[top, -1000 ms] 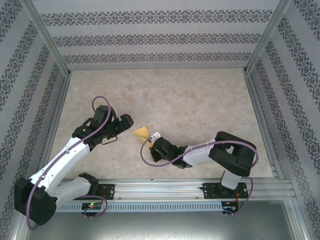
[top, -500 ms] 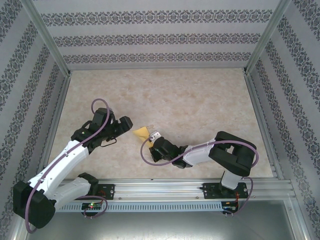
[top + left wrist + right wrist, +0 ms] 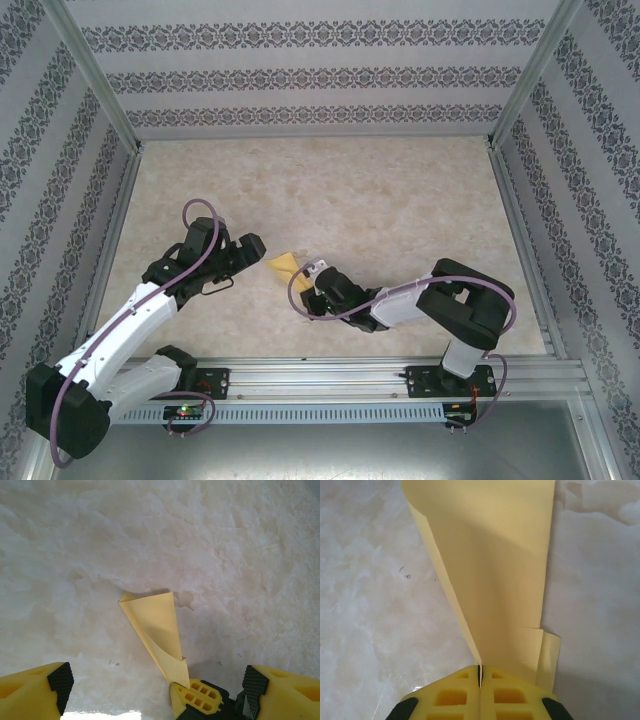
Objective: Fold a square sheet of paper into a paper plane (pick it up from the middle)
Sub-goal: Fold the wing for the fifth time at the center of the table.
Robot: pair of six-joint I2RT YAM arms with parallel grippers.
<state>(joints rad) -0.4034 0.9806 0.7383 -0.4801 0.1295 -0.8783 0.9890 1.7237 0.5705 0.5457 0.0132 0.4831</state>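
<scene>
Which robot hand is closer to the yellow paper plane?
Right. The right gripper is shut on the paper plane at its narrow end. The left gripper is open, a little to its left, not touching it.

You have a beige marbled table boxed in on three sides by walls papered in dark floral stripes, with silver frame posts at the corners and a slotted metal rail along the near edge.
</scene>
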